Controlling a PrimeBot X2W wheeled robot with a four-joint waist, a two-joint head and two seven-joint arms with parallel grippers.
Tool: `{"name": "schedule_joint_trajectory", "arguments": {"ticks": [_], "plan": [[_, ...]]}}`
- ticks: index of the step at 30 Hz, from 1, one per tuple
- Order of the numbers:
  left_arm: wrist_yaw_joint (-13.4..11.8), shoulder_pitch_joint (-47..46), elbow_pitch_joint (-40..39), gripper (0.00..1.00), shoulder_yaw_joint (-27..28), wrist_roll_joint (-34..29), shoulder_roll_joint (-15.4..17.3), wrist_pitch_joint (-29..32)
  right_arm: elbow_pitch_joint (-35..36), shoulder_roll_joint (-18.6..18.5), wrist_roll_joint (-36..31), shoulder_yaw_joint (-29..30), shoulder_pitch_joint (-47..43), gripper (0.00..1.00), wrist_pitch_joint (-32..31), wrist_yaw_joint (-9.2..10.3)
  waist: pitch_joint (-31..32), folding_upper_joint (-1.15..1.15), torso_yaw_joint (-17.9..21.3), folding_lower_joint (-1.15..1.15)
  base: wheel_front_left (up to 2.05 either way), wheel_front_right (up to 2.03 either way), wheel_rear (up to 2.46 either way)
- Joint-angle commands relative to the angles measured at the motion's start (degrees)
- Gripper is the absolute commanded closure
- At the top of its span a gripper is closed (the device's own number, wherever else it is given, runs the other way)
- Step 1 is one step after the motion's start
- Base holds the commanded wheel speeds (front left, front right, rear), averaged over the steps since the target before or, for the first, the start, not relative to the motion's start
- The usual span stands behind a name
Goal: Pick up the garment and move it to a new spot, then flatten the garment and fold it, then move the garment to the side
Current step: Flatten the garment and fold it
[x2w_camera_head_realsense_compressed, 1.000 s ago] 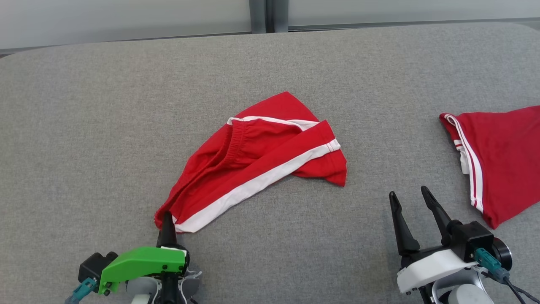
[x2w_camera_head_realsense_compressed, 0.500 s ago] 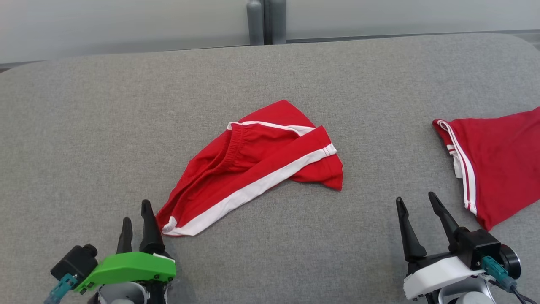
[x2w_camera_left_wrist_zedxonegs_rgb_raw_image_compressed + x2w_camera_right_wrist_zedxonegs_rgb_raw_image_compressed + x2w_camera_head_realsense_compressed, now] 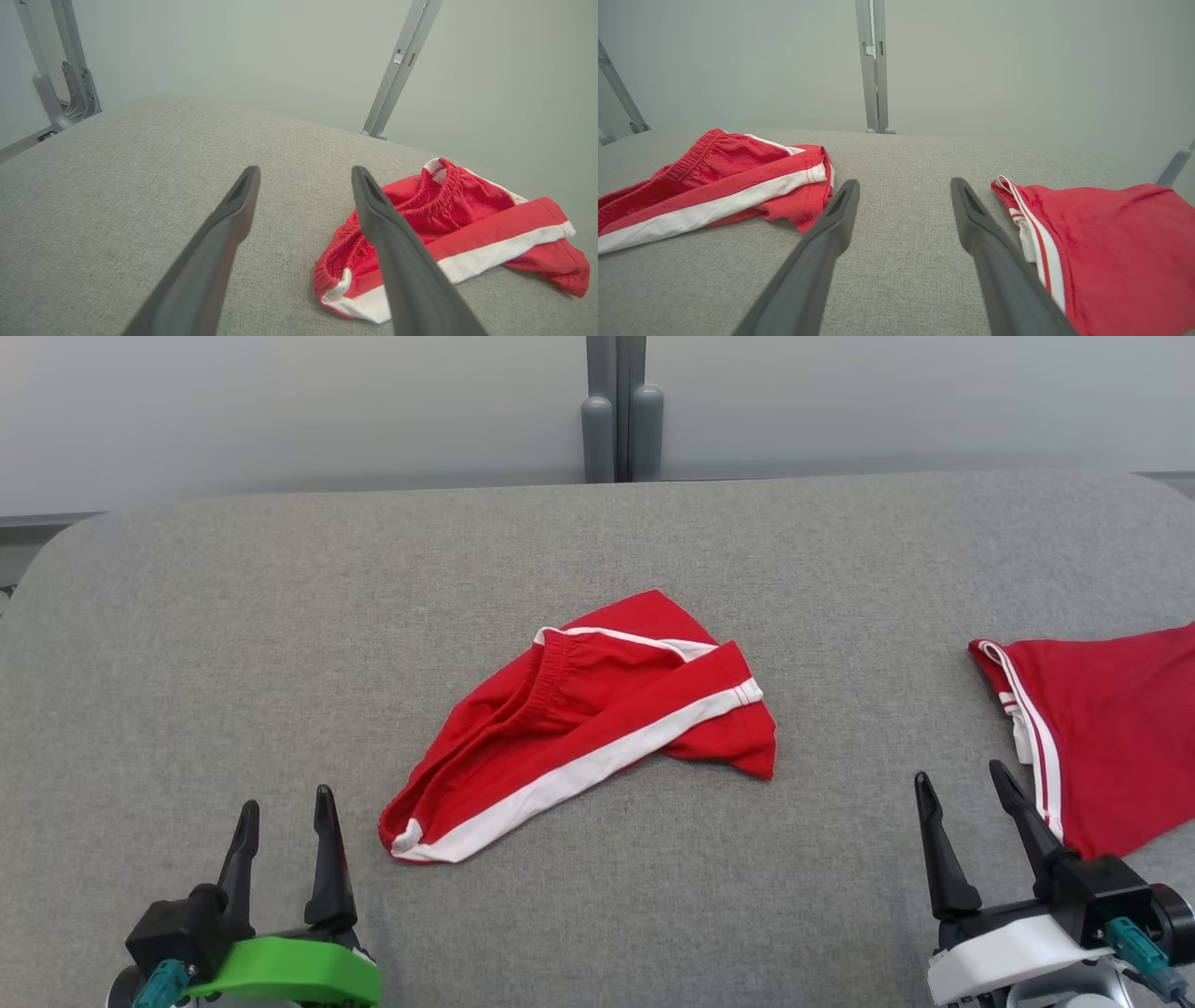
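Observation:
The garment (image 3: 579,723) is a pair of red shorts with a white side stripe, lying crumpled in the middle of the grey table (image 3: 187,644). It also appears at the right of the left wrist view (image 3: 448,238) and at the left of the right wrist view (image 3: 710,184). My left gripper (image 3: 285,803) stands open at the lower left, just left of the shorts' near corner and apart from it. My right gripper (image 3: 962,784) is open at the lower right, with nothing between its fingers.
A second red garment (image 3: 1111,728) with white trim lies at the table's right edge, close to my right gripper, and shows in the right wrist view (image 3: 1106,242). Grey frame posts (image 3: 616,420) stand behind the table's far edge.
My left gripper has let go of the shorts' near corner, opened and drawn back to the left. The head camera has tilted, so the whole picture sits lower. The right gripper stays open.

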State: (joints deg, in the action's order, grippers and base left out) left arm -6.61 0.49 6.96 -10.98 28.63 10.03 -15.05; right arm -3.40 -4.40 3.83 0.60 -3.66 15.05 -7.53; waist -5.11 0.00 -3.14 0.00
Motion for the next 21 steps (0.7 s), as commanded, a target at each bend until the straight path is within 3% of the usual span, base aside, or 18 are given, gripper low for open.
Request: {"name": "schedule_joint_trajectory", "arguments": {"ticks": [1,13,21], "plan": [[0.93,1.10,-0.06,0.00,0.35,-1.71,0.40,-0.14,0.35,-0.37,-0.08,0.26,-1.05,0.00,0.17,0.09,1.27,0.00,-0.95,0.00,0.00,0.00,0.00],[6.49,5.75,-0.15,0.00,1.29,-12.39,2.45,-0.13,0.04,-1.52,-0.28,0.91,-2.55,0.00,0.17,0.09,3.82,0.00,-1.49,0.00,0.00,0.00,0.00],[9.71,8.69,0.45,0.00,3.28,-15.17,1.92,-0.13,-2.13,-1.83,-0.51,1.34,-3.86,0.00,0.16,0.09,4.90,0.00,-1.15,0.00,0.00,0.00,0.00]]}}
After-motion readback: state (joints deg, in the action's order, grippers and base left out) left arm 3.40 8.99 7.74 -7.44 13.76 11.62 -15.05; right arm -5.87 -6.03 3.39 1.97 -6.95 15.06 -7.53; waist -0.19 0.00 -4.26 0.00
